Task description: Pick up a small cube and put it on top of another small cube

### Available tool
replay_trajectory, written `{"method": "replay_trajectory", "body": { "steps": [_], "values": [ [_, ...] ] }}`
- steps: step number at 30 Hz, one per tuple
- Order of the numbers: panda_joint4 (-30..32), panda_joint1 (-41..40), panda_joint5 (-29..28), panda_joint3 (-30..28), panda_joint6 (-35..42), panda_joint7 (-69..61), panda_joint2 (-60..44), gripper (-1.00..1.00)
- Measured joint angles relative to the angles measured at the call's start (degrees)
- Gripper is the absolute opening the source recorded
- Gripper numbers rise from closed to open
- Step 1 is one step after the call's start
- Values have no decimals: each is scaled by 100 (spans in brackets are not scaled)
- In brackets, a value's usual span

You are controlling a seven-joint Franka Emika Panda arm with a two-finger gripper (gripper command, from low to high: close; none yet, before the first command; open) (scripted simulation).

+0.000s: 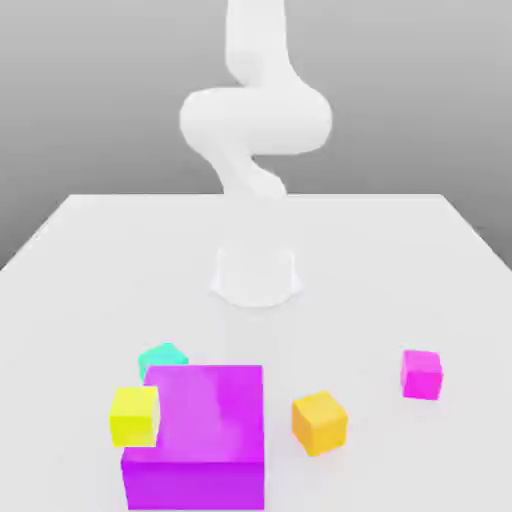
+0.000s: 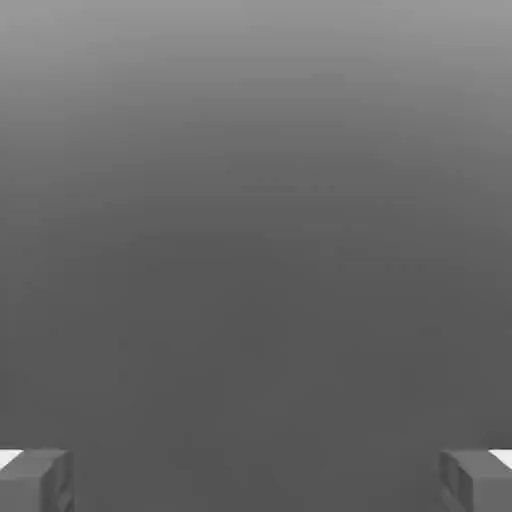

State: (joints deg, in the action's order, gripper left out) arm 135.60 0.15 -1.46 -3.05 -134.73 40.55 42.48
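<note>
White table under a grey backdrop, and the arm rises from its round base at the middle of the table, coiling upward and out past the top edge of the exterior view.

Down at the near edge sits the cluster. The big purple cube dominates, planted flat on the table. Tucked just behind its far corner on the exterior view's left is the teal cube; its top and a little of its sides peek out, and it looks to be touching or nearly touching the purple cube, hard to call which. The yellow cube sits on top of the purple cube, at its edge on the exterior view's left, overlapping it in the picture, nearer the camera than the teal cube. Teal and yellow are near each other but apart.

Over on the exterior view's right of the purple cube, the orange cube rests on the table, turned a bit so a corner faces the camera, just beside the purple one with a gap between. Farther to the exterior view's right, well apart, stands the pink cube, alone.

Now the hand view: the gripper has its two grey fingers spread wide, one at each lower corner, nothing between them. Beyond them lies plain grey background.
</note>
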Motion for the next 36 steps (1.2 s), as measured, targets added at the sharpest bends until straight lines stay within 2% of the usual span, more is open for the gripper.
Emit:
{"method": "replay_trajectory", "body": {
  "steps": [19,22,28,36],
  "values": [
    [3452,-155,-1244,-2519,-2846,-5006,-3300,0],
    [3545,11,-849,-2693,-3009,-5566,-3594,0],
    [3394,490,495,-2826,-3133,-6589,-4027,0],
    [3172,598,2364,-2470,-3301,-7953,-4588,0]
  ]
}}
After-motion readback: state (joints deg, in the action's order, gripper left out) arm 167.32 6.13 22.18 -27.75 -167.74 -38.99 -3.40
